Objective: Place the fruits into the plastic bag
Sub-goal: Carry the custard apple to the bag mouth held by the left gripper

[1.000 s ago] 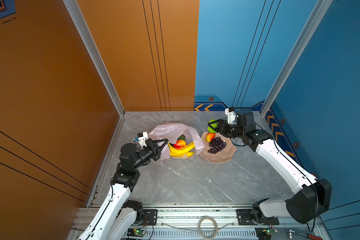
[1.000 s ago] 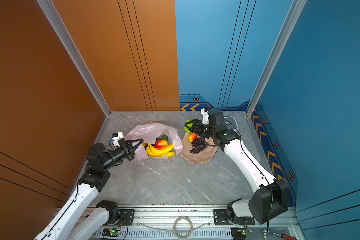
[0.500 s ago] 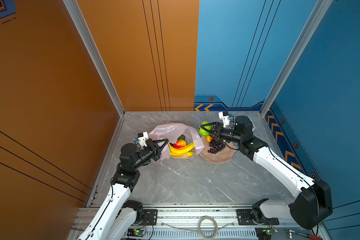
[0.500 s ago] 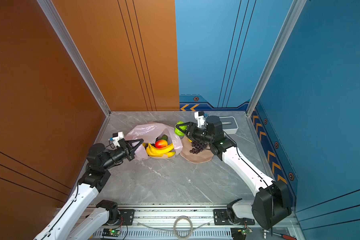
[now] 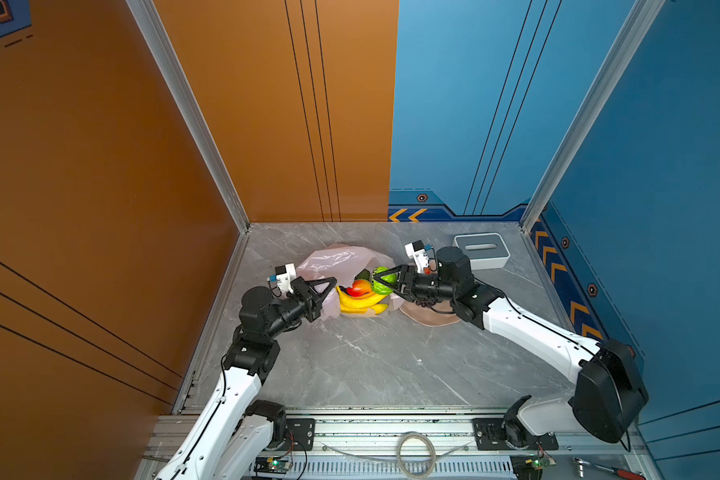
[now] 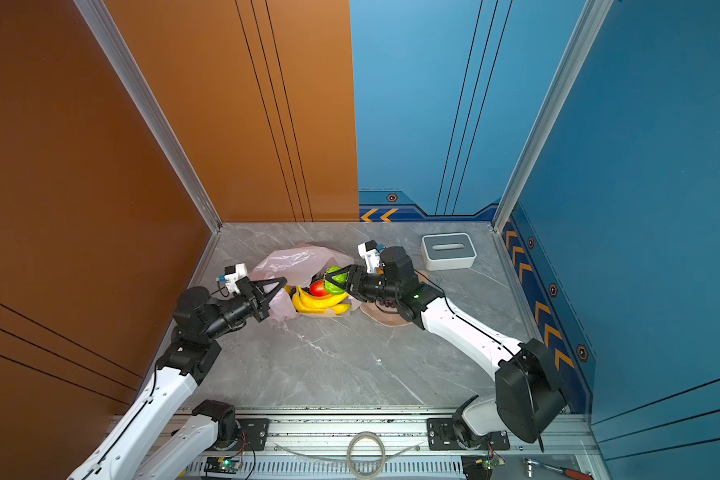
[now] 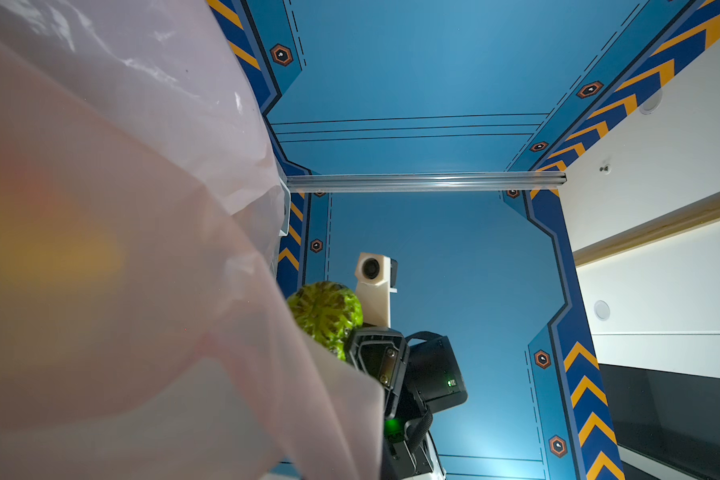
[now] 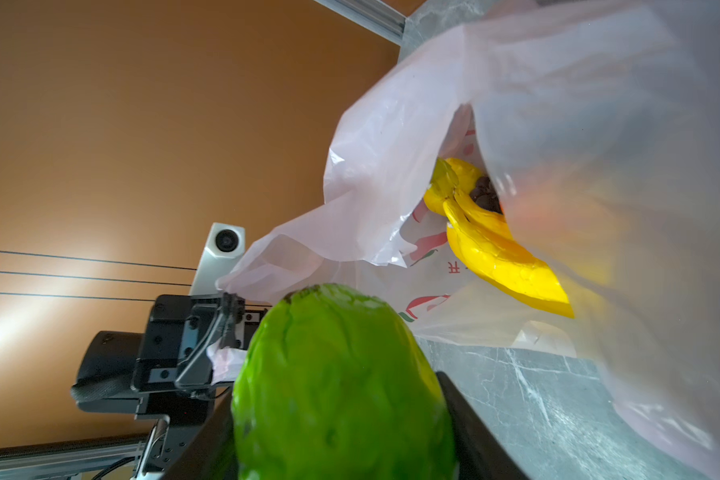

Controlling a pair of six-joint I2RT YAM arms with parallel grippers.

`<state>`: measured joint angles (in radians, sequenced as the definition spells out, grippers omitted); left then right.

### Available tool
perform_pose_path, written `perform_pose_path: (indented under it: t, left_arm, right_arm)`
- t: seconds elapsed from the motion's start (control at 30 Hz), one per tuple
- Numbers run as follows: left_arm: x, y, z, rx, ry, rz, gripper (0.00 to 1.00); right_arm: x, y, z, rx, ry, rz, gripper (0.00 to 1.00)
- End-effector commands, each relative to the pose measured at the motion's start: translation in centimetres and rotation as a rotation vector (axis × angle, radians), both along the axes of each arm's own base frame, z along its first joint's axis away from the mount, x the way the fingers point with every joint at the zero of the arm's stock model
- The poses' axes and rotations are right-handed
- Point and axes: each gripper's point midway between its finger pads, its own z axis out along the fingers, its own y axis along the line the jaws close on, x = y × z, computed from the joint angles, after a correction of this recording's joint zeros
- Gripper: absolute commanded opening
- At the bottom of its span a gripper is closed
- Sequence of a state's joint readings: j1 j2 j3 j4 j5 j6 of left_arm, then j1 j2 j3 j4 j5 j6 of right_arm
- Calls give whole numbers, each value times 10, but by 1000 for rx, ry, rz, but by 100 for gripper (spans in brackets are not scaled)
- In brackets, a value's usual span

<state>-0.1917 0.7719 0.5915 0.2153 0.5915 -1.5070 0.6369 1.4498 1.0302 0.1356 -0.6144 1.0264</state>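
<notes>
The pale-pink plastic bag [image 5: 329, 259] [image 6: 283, 259] lies at the back left with its mouth facing the front. A yellow banana bunch [image 5: 360, 301] [image 8: 495, 249] and a red-yellow mango [image 5: 359, 286] lie in the mouth. My left gripper [image 5: 333, 284] [image 6: 284, 284] is shut on the bag's near edge and holds it up; the film [image 7: 121, 249] hides its jaws in the left wrist view. My right gripper [image 5: 381, 276] [image 8: 341, 415] is shut on a lumpy green fruit [image 5: 386, 275] [image 6: 335, 280] [image 8: 337, 382] [image 7: 325, 316], which hangs at the bag's mouth above the bananas.
A peach scalloped bowl [image 5: 433, 318] [image 6: 385, 318] sits under my right arm, just right of the bag, mostly hidden. A white-and-grey slotted box [image 5: 481, 249] [image 6: 448, 250] stands at the back right. Orange and blue walls close in three sides.
My right gripper has carried the green fruit leftward from above the bowl to the bag's mouth. The left gripper and the bag have stayed put.
</notes>
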Motion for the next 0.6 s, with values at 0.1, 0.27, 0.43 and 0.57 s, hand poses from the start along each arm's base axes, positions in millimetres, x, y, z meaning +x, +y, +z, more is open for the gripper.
perform_pose_path:
  t: [0.1, 0.27, 0.43, 0.57]
  left_arm:
    - [-6, -1, 15, 4, -57, -8, 0]
    - [-8, -2, 13, 1, -55, -14, 0]
    - [-9, -1, 13, -3, -58, -13, 0]
    - [-10, -1, 13, -5, -57, -14, 0]
  right_arm:
    - [2, 23, -16, -53, -11, 24, 55]
    - [3, 42, -30, -119, -8, 60, 55]
    - [11, 61, -39, -197, -24, 86, 55]
    - [17, 79, -46, -259, -41, 111, 55]
